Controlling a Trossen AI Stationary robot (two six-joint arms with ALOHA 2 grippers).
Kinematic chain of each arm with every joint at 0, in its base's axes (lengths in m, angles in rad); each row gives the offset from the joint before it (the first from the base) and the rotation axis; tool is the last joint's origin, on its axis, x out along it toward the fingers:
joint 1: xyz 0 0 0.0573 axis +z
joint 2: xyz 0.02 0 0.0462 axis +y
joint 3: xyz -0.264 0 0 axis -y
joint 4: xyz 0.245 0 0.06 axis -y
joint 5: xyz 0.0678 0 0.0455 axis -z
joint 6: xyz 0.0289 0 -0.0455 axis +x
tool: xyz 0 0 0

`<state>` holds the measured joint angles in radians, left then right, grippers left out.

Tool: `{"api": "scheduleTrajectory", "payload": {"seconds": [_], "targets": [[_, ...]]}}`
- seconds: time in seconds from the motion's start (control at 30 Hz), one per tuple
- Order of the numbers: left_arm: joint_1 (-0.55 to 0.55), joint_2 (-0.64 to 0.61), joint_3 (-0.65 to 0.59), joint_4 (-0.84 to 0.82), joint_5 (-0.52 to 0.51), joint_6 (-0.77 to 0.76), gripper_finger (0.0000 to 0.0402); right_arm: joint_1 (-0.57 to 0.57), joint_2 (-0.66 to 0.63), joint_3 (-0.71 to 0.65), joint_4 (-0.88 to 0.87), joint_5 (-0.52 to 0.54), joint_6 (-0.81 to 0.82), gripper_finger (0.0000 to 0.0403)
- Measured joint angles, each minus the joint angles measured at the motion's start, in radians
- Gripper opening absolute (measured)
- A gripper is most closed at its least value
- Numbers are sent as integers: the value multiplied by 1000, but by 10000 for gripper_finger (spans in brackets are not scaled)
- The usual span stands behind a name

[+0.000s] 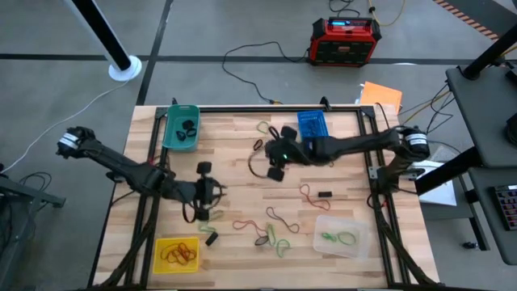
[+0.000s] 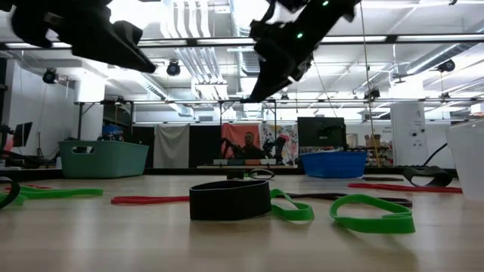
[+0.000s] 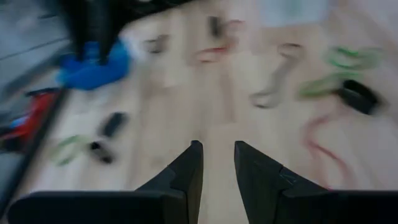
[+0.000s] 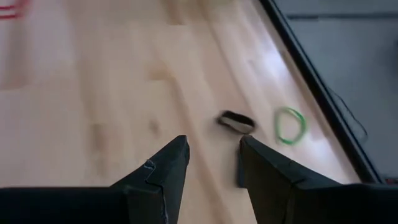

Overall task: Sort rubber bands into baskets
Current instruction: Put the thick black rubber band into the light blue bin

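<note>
Four baskets stand on the wooden table: teal (image 1: 182, 128) at the far left holding black bands, blue (image 1: 312, 125) at the far middle, yellow (image 1: 176, 253) at the near left holding red-orange bands, clear (image 1: 339, 236) at the near right holding green bands. Loose rubber bands (image 1: 271, 230) in red, green and black lie between them. My left gripper (image 1: 212, 194) hovers open and empty left of centre. My right gripper (image 1: 277, 166) hovers open and empty beside the blue basket; ahead of its fingers lie a black band (image 4: 236, 121) and a green band (image 4: 290, 125).
A red band (image 1: 308, 192) and a black band (image 1: 325, 195) lie right of centre. A wide black band (image 2: 229, 199) and green bands (image 2: 374, 213) lie near the front edge. A black frame rail (image 1: 266, 108) borders the table. A red-and-black box (image 1: 346, 40) stands on the floor behind.
</note>
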<state>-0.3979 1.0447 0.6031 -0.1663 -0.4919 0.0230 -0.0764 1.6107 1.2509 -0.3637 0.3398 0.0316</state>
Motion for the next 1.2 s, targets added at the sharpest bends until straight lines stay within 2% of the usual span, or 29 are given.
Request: {"api": "scheduleTrajectory", "payload": {"seconds": [0.1, 0.23, 0.3, 0.47, 0.6, 0.87, 0.97, 1.13, 1.2], "targets": [[42, -45, -8, -17, -125, 1, 77, -57, 42, 51, -36, -12, -13, 141], [77, -76, -15, -20, -351, 1, 77, -127, 103, 80, -46, -102, -39, 143], [85, -82, -17, -20, -413, 17, 77, -157, 133, 87, -48, -140, -30, 148], [101, -89, -27, -20, -427, 65, 77, -206, 200, 107, -88, -156, 28, 175], [128, -90, -28, -21, -501, 66, 77, -224, 241, 120, -121, -157, 77, 198], [156, -87, -29, -21, -513, 99, 77, -230, 278, 120, -126, -158, 11, 216], [157, -85, -32, -23, -454, 100, 77, -232, 293, 119, -120, -158, 11, 215], [160, -84, -37, -16, -48, 100, 77, -232, 342, 119, -97, -164, 10, 215], [159, -83, -38, -8, 18, 99, 77, -232, 366, 119, -90, -164, 0, 215]]}}
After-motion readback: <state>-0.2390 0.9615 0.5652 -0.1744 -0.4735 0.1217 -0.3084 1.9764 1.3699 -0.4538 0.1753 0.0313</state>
